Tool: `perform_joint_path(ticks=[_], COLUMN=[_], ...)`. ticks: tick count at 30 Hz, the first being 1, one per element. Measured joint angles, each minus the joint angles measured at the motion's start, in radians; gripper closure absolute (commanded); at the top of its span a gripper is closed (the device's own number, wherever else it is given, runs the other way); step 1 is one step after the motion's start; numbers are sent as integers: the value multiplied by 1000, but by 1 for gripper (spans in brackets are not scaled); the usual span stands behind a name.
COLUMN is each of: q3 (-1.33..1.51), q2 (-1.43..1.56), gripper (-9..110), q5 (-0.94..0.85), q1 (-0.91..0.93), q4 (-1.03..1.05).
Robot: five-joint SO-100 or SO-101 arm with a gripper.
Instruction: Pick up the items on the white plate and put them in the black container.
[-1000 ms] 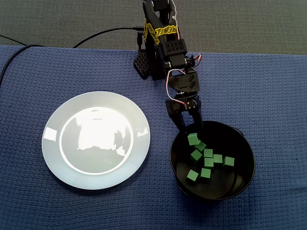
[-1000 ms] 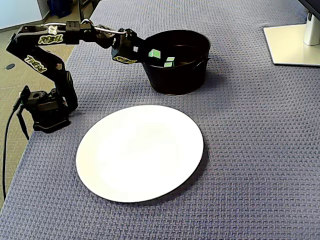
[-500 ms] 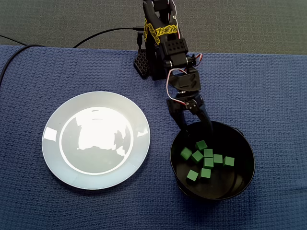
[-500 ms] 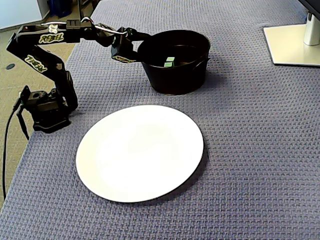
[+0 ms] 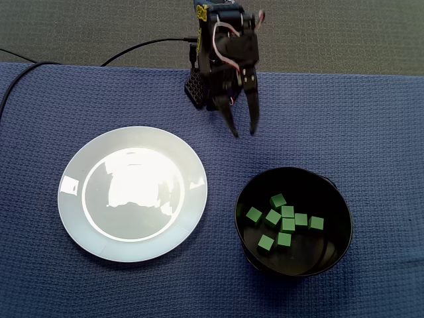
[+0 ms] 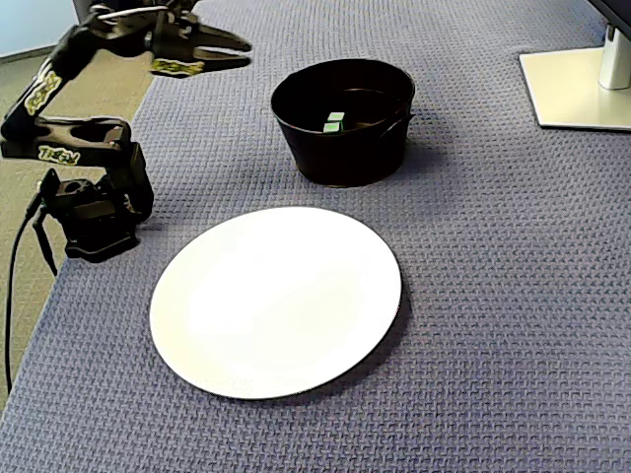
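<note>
The white plate point(image 5: 132, 192) point(image 6: 276, 298) lies bare on the blue cloth in both fixed views. The black container point(image 5: 338, 205) point(image 6: 345, 143) holds several green cubes point(image 5: 281, 220); in a fixed view only two cubes show over the rim. My gripper point(image 5: 243, 130) point(image 6: 237, 51) hangs open and holds nothing, raised above the cloth, well clear of the container and close to the arm's base point(image 5: 199, 89) point(image 6: 94, 212).
A black cable point(image 5: 139, 48) runs from the base off the cloth's far edge. A white monitor stand point(image 6: 577, 84) sits at the right corner in a fixed view. The blue woven cloth point(image 5: 371, 132) covers the table.
The gripper let a green cube fall into the container, then drew back and up from the container's rim toward the base, still open.
</note>
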Motion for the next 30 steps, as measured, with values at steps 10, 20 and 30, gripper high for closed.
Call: perform_joint_path(ticks=[10, 20, 30], q3=[193, 495, 609], q2=[247, 255, 261], gripper=[101, 101, 99], q5=[-356, -272, -238], q1=[87, 101, 54], q4=[704, 603, 538])
